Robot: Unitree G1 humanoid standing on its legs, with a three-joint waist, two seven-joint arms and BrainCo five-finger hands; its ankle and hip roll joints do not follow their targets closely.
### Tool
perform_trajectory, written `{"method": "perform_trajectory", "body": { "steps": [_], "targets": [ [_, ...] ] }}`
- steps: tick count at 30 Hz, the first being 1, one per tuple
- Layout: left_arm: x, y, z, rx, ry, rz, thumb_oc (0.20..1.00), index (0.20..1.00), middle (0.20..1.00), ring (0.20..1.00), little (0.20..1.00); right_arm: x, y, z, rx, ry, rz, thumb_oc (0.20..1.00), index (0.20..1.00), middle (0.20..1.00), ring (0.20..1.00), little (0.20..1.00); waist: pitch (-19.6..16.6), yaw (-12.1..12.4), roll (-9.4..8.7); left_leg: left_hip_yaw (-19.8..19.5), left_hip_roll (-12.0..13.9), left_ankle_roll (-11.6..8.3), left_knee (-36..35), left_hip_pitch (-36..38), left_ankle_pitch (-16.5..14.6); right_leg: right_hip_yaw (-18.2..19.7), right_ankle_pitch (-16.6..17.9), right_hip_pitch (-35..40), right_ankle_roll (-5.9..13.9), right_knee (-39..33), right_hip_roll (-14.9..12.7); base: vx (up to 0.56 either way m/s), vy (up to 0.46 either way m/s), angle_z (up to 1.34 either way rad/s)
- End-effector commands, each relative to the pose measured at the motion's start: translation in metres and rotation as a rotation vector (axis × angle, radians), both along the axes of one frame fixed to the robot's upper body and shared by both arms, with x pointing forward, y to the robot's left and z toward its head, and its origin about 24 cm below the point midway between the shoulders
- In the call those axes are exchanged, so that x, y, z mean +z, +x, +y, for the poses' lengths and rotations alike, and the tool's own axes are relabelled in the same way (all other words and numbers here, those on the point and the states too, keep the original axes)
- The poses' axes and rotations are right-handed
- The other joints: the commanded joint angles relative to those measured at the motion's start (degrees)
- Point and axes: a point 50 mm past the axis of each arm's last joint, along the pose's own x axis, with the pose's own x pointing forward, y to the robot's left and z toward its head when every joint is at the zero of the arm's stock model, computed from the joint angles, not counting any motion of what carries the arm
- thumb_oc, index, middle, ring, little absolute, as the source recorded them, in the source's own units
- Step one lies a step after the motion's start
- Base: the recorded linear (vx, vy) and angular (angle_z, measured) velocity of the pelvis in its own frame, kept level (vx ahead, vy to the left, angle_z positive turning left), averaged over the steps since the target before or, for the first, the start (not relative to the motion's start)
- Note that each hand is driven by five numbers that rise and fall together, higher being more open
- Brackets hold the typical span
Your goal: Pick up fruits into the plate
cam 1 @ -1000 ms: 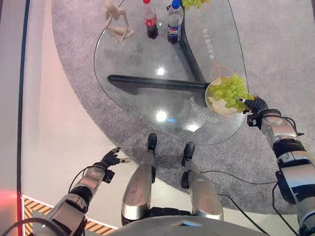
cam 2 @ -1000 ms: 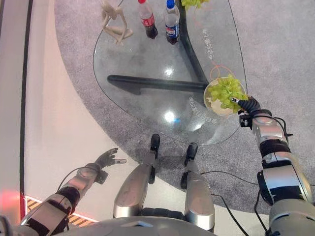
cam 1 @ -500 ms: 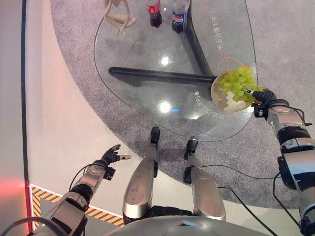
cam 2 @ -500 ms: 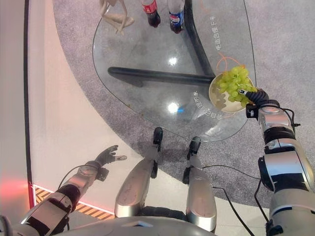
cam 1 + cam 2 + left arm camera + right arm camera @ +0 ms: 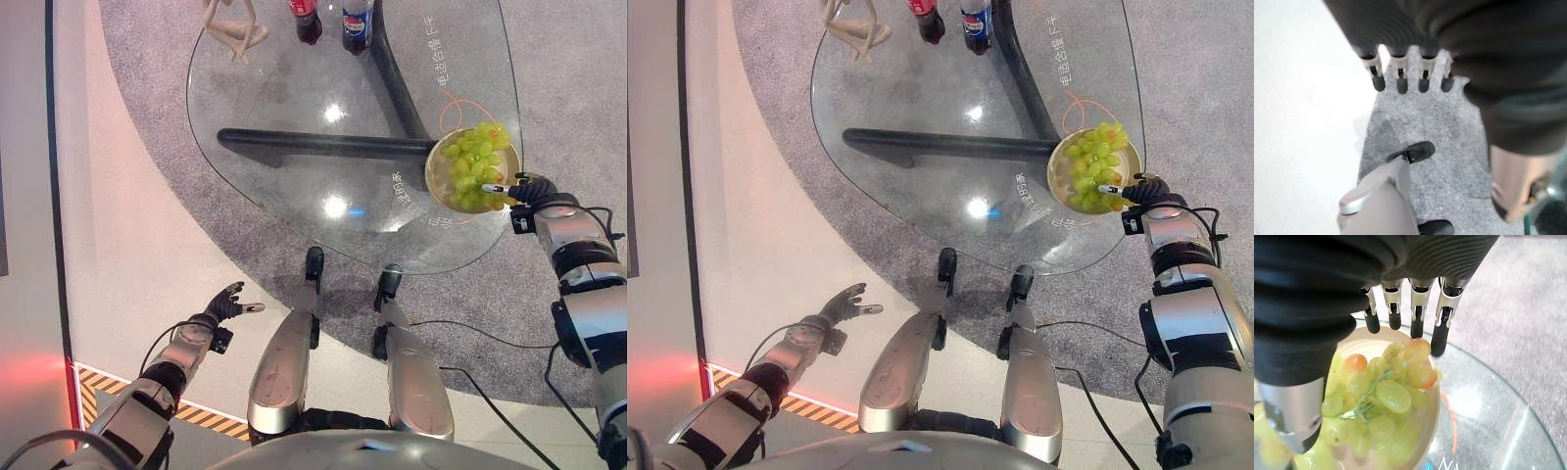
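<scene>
A bunch of green grapes (image 5: 474, 164) lies in a beige plate (image 5: 430, 176) at the right edge of the round glass table (image 5: 284, 88). My right hand (image 5: 525, 186) is at the plate's near rim, right beside the grapes. In the right wrist view its fingers (image 5: 1416, 318) reach out straight just over the grapes (image 5: 1386, 391), the thumb apart, with nothing clasped; the plate's rim (image 5: 1431, 416) shows below them. My left hand (image 5: 224, 305) hangs open low on the left, over the pale floor, its fingers (image 5: 1400, 78) straight.
Two cola bottles (image 5: 305, 15) (image 5: 357, 20) and a beige figurine (image 5: 233, 24) stand at the table's far edge. A dark base bar (image 5: 323, 144) runs under the glass. Grey carpet surrounds the table; striped floor tape (image 5: 196, 411) lies at lower left.
The whole picture has shifted, so the camera moved. My right hand stays at the plate's rim by the grapes. The left hand hangs as before.
</scene>
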Motion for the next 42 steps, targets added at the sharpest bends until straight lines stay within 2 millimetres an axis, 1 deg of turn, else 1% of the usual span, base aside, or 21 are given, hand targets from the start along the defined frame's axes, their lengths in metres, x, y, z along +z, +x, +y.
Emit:
{"method": "perform_trajectory", "body": {
  "steps": [1,8,14,16,18,19,20,21,22,24,25,26,29,30,31,32,34,36,38,39,42],
  "targets": [
    [-0.005,-0.002,-0.009,-0.027,-0.009,0.015,1.000,1.000,1.000,1.000,1.000,0.024,-0.005,-0.020,-0.053,-0.116,-0.047,1.000,1.000,1.000,1.000,1.000,-1.44,-0.48,0.27,1.71,-2.52,0.96,5.61,-0.24,-10.46,0.44,-7.51,-5.48,0.86,10.96,-1.98,0.00,0.000,0.00],
    [-0.006,-0.004,-0.008,-0.027,-0.016,0.026,1.000,1.000,1.000,1.000,1.000,0.016,-0.007,-0.017,-0.059,-0.093,-0.094,1.000,1.000,1.000,1.000,1.000,-1.44,-0.62,-1.16,2.14,-2.38,1.13,5.35,1.96,-11.02,0.47,-7.36,-3.28,1.14,10.45,-1.94,-0.01,0.024,0.00],
    [-0.011,-0.012,-0.001,-0.009,-0.014,0.056,1.000,1.000,1.000,1.000,1.000,0.006,-0.013,-0.016,-0.063,-0.052,-0.138,1.000,1.000,1.000,1.000,1.000,-3.09,-0.84,-2.99,2.82,-2.11,1.30,5.33,3.82,-11.79,0.66,-7.47,-1.24,1.32,9.87,-1.69,0.01,0.034,0.03],
    [-0.017,-0.020,0.004,0.031,-0.043,0.086,1.000,1.000,1.000,1.000,1.000,-0.014,-0.020,-0.011,-0.057,0.017,-0.166,1.000,1.000,1.000,1.000,1.000,-4.56,-1.30,-4.55,3.56,-1.86,1.38,5.26,5.40,-12.46,1.04,-7.30,0.60,1.57,9.07,-1.63,0.04,0.042,0.02],
    [-0.020,-0.025,0.006,0.051,-0.074,0.098,1.000,1.000,1.000,1.000,1.000,-0.026,-0.025,-0.007,-0.053,0.096,-0.183,1.000,1.000,1.000,1.000,1.000,-5.18,-1.44,-5.31,3.95,-1.80,1.43,5.23,6.30,-12.87,1.24,-7.19,1.64,1.71,8.53,-1.71,0.03,0.036,0.04],
    [-0.023,-0.030,0.006,0.073,-0.111,0.120,1.000,1.000,1.000,1.000,1.000,-0.041,-0.030,0.000,-0.035,0.178,-0.183,1.000,1.000,1.000,1.000,1.000,-5.93,-1.68,-5.95,4.20,-1.79,1.45,5.19,7.11,-13.22,1.50,-7.02,2.61,1.86,7.95,-1.76,0.00,0.000,0.00],
    [-0.023,-0.030,0.006,0.073,-0.111,0.120,1.000,1.000,1.000,1.000,1.000,-0.041,-0.030,0.000,-0.035,0.178,-0.183,1.000,1.000,1.000,1.000,1.000,-5.93,-1.68,-5.95,4.20,-1.79,1.45,5.19,7.11,-13.22,1.50,-7.02,2.61,1.86,7.95,-1.76,0.03,0.024,-0.01],
    [-0.025,-0.033,0.006,0.088,-0.137,0.133,1.000,1.000,1.000,1.000,1.000,-0.049,-0.032,0.004,-0.023,0.219,-0.178,1.000,1.000,1.000,1.000,1.000,-6.36,-1.80,-6.26,4.34,-1.80,1.45,5.16,7.51,-13.38,1.61,-6.94,3.06,1.91,7.68,-1.78,0.08,0.050,-0.04],
    [-0.037,-0.049,0.004,0.174,-0.248,0.191,1.000,1.000,1.000,1.000,1.000,-0.101,-0.056,0.028,0.013,0.396,-0.131,1.000,1.000,1.000,1.000,1.000,-8.58,-2.25,-7.47,4.91,-1.85,1.70,4.75,9.75,-14.01,2.02,-6.50,5.33,2.24,6.45,-2.03,0.11,0.047,-0.06],
    [-0.044,-0.061,0.004,0.219,-0.280,0.225,1.000,1.000,1.000,1.000,1.000,-0.132,-0.078,0.037,0.016,0.476,-0.087,1.000,1.000,1.000,1.000,1.000,-10.30,-2.34,-8.21,5.14,-1.73,1.84,4.68,10.91,-14.43,2.30,-6.33,6.58,2.48,5.86,-2.19,0.13,0.005,-0.06],
    [-0.048,-0.068,0.003,0.239,-0.305,0.238,1.000,1.000,1.000,1.000,1.000,-0.155,-0.095,0.045,0.002,0.548,-0.046,1.000,1.000,1.000,1.000,1.000,-11.74,-2.42,-8.69,5.40,-1.64,1.89,4.50,11.86,-14.60,2.39,-6.09,7.67,2.70,5.25,-2.28,0.15,-0.028,-0.04],
    [-0.050,-0.072,0.001,0.238,-0.324,0.240,1.000,1.000,1.000,1.000,1.000,-0.178,-0.113,0.056,-0.028,0.637,0.005,1.000,1.000,1.000,1.000,1.000,-13.12,-2.52,-9.10,5.67,-1.61,1.94,4.32,12.77,-14.80,2.46,-6.01,8.69,2.82,4.76,-2.29,0.15,-0.027,-0.01],
    [-0.057,-0.082,-0.006,0.226,-0.306,0.269,1.000,1.000,1.000,1.000,1.000,-0.226,-0.157,0.085,-0.100,0.844,0.152,1.000,1.000,1.000,1.000,1.000,-16.09,-2.83,-9.57,5.99,-1.64,2.09,3.69,14.79,-15.04,2.76,-5.87,10.74,2.93,3.82,-2.17,0.15,0.006,-0.08],
    [-0.061,-0.090,-0.009,0.233,-0.313,0.295,1.000,1.000,1.000,1.000,1.000,-0.248,-0.189,0.098,-0.176,0.920,0.235,1.000,1.000,1.000,1.000,1.000,-17.99,-3.14,-9.46,6.46,-1.67,2.12,3.20,16.29,-15.22,2.88,-5.89,12.08,3.04,3.27,-2.18,0.16,0.049,-0.13],
    [-0.062,-0.092,-0.010,0.234,-0.314,0.299,1.000,1.000,1.000,1.000,1.000,-0.251,-0.193,0.099,-0.189,0.933,0.247,1.000,1.000,1.000,1.000,1.000,-18.23,-3.17,-9.43,6.55,-1.67,2.13,3.07,16.58,-15.23,2.90,-5.88,12.33,3.05,3.15,-2.17,0.15,0.054,-0.12],
    [-0.064,-0.095,-0.011,0.239,-0.315,0.313,1.000,1.000,1.000,1.000,1.000,-0.257,-0.204,0.102,-0.214,0.951,0.274,1.000,1.000,1.000,1.000,1.000,-18.89,-3.25,-9.33,6.69,-1.70,2.17,2.83,17.18,-15.33,2.92,-5.86,12.92,3.13,2.86,-2.19,0.11,0.044,-0.11],
    [-0.072,-0.111,-0.014,0.251,-0.287,0.377,1.000,1.000,1.000,1.000,1.000,-0.274,-0.239,0.111,-0.275,0.943,0.415,1.000,1.000,1.000,1.000,1.000,-21.27,-3.84,-8.76,7.60,-1.76,2.30,1.81,19.41,-15.60,3.17,-6.00,14.81,3.18,2.04,-2.10,0.15,0.072,-0.06],
    [-0.075,-0.118,-0.014,0.255,-0.262,0.413,1.000,1.000,1.000,1.000,1.000,-0.278,-0.250,0.112,-0.280,0.889,0.477,1.000,1.000,1.000,1.000,1.000,-21.89,-4.14,-8.49,8.00,-1.76,2.33,1.41,20.21,-15.70,3.34,-6.14,15.48,3.20,1.84,-2.06,0.07,0.060,-0.13],
    [-0.082,-0.132,-0.015,0.254,-0.221,0.500,1.000,1.000,1.000,1.000,1.000,-0.284,-0.268,0.114,-0.243,0.759,0.616,1.000,1.000,1.000,1.000,1.000,-22.87,-4.83,-7.98,8.72,-1.81,2.52,0.96,21.39,-16.05,3.61,-6.38,16.64,3.15,1.35,-2.01,0.04,0.076,-0.22],
    [-0.084,-0.140,-0.015,0.245,-0.202,0.547,1.000,1.000,1.000,1.000,1.000,-0.287,-0.277,0.114,-0.253,0.744,0.666,1.000,1.000,1.000,1.000,1.000,-23.33,-5.11,-7.75,8.84,-1.92,2.63,0.85,21.93,-16.29,3.64,-6.46,17.19,3.13,1.07,-2.09,0.03,0.059,-0.18],
    [-0.089,-0.153,-0.016,0.255,-0.196,0.604,1.000,1.000,1.000,1.000,1.000,-0.290,-0.290,0.115,-0.292,0.743,0.720,1.000,1.000,1.000,1.000,1.000,-24.12,-5.84,-7.24,9.18,-2.07,2.86,0.61,23.06,-16.77,4.29,-6.72,18.08,3.11,0.81,-2.04,0.03,0.046,-0.10]
  ]
}}
